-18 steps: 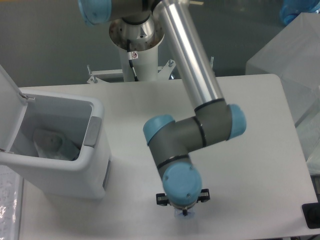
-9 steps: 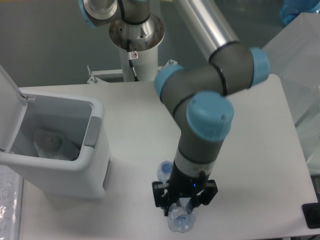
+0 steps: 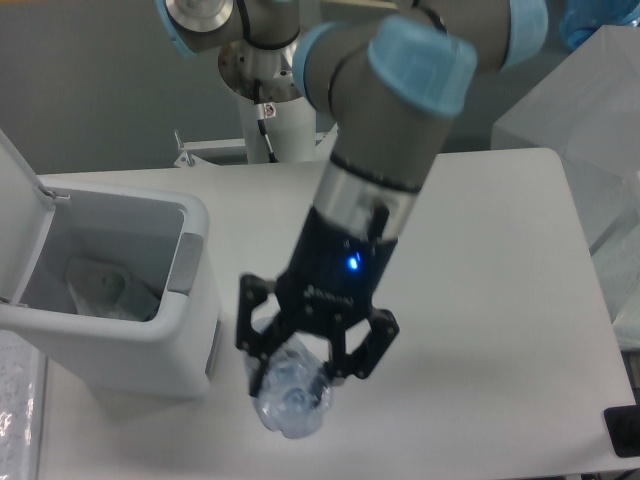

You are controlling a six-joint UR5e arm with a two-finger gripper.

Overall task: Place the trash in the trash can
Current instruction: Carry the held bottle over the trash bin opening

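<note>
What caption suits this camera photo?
Gripper holds clear plastic bottle above table, beside open trash can.

Hardly anything here can be read. Across the black body of the gripper [image 3: 305, 375], in the lower middle of the frame, runs a short line of pale lettering just under a small blue light, but it is too blurred to spell out. On the white column of the robot base [image 3: 268, 110], near the top centre, sits a small sticker with a red mark, too tiny to make out. The bottle [image 3: 293, 397] clamped in the gripper shows no legible label from this angle, and the trash can [image 3: 150, 335] at left carries no visible writing.
</note>
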